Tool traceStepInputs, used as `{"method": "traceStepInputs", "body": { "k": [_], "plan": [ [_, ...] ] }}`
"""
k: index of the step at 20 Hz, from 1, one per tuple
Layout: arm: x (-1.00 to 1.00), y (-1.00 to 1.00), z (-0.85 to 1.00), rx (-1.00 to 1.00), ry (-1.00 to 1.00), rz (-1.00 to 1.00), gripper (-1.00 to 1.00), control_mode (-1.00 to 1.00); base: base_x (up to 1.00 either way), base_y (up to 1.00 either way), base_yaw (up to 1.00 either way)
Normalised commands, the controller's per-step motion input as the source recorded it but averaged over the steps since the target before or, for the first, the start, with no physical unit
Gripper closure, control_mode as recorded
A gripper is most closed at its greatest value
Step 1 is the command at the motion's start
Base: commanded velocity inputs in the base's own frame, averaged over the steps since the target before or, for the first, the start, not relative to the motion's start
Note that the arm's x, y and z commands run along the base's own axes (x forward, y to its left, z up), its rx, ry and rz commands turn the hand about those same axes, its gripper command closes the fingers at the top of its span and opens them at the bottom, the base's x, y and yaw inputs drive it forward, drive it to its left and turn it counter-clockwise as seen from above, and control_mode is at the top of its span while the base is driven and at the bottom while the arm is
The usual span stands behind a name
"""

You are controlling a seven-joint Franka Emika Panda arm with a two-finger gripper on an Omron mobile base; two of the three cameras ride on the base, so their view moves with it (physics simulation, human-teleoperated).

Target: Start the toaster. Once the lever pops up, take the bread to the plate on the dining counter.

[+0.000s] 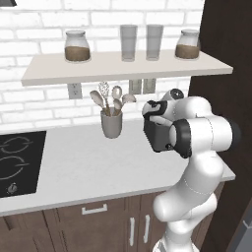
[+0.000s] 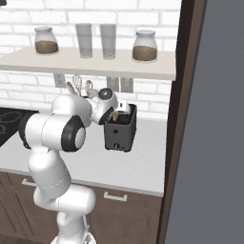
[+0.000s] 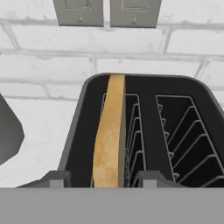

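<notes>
My fingers (image 3: pixel 99 178) over the toaster (image 3: pixel 144 131)

Low in the frame, my fingers straddle the bread (image 3: pixel 109 135) standing in the left slot; whether they grip it, I cannot tell.

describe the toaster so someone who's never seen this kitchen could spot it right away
Look along the white worktop under the long wall shelf, toward its right end by the dark tall cabinet. The toaster stands there: a black box with two top slots, a bread slice upright in one, unlike the grey utensil cup beside it.

Matt black toaster (image 3: pixel 144 127) with thin wire racks holds rough-crusted tan bread (image 3: pixel 109 140); counter (image 1: pixel 98 162) smooth white.
</notes>
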Motion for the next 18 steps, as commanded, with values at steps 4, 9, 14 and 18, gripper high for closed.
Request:
{"method": "traceStepInputs", "body": {
  "k": [4, 9, 14, 18],
  "plan": [
    [0.00, 0.04, -0.24, 0.00, 0.00, 0.00, 1.00, -1.00, 0.00, 0.00, 0.00],
    [0.03, 0.02, -0.17, 0.00, 0.00, 0.00, 1.00, -1.00, 0.00, 0.00, 0.00],
    [0.04, 0.00, -0.02, 0.00, 0.00, 0.00, 1.00, -1.00, 0.00, 0.00, 0.00],
    [0.00, 0.00, 0.00, 0.00, -0.01, 0.00, 1.00, -1.00, 0.00, 0.00, 0.00]
  ]
}}
